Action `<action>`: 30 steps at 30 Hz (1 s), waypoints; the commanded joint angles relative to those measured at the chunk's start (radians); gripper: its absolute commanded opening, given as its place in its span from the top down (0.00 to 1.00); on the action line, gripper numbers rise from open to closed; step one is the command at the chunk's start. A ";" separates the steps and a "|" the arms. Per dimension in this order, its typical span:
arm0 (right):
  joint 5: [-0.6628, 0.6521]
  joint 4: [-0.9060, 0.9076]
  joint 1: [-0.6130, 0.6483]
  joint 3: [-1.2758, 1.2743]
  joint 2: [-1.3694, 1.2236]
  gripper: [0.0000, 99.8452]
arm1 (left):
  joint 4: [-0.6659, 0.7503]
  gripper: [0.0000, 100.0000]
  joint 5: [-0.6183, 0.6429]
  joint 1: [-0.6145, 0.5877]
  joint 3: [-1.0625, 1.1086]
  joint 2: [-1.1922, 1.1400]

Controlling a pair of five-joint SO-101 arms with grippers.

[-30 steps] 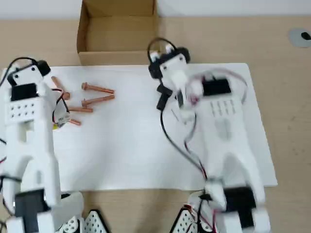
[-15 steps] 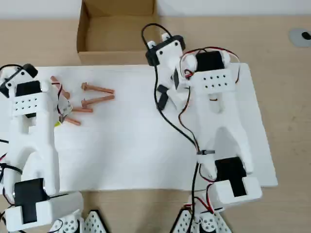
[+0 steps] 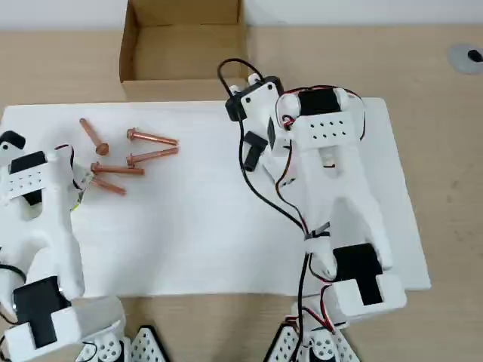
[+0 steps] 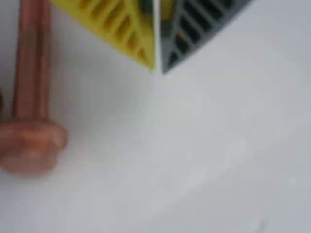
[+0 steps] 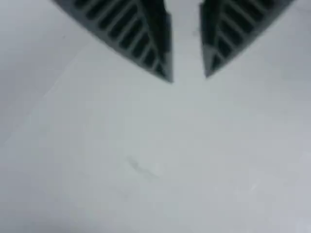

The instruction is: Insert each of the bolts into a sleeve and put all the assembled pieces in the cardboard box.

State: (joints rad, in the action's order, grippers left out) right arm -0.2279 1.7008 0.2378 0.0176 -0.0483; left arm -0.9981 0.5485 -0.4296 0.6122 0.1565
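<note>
**End effectors empty, five bolts loose on the sheet**

The left end effector (image 4: 157, 68) has its yellow and grey fingers pressed together at the tips, with nothing between them. It sits low over the white sheet (image 3: 189, 226) at the sheet's left side. One bolt (image 4: 30, 97) lies just beside it, apart from the fingertips.

The right end effector (image 5: 186, 75) has its two dark fingers parted by a narrow gap and holds nothing. It hangs close over bare sheet near the far edge, well apart from the bolts.

From the high view, five copper-coloured bolts (image 3: 152, 138) lie flat and loose in a cluster on the left part of the sheet. Each is a slim shaft with a wider round head.

The cardboard box (image 3: 130, 45) stands open on the wooden bench (image 3: 438, 113), just beyond the sheet's far edge.
</note>
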 commanded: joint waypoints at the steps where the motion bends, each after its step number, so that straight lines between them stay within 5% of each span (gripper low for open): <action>1: -0.006 -0.005 -0.013 -0.002 0.002 0.92 | 0.061 0.99 -0.005 -0.008 0.017 0.001; 18: -0.006 -0.084 -0.007 -0.018 -0.128 0.92 | 0.080 0.99 -0.006 -0.005 -0.063 0.005; 30: -0.002 -0.133 0.082 0.093 -0.174 0.92 | 0.078 0.88 -0.037 0.077 -0.078 -0.001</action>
State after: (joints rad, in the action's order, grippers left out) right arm -0.2294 1.5766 0.2992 0.0376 -0.2263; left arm -0.9291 0.5194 -0.3867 0.5723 0.1519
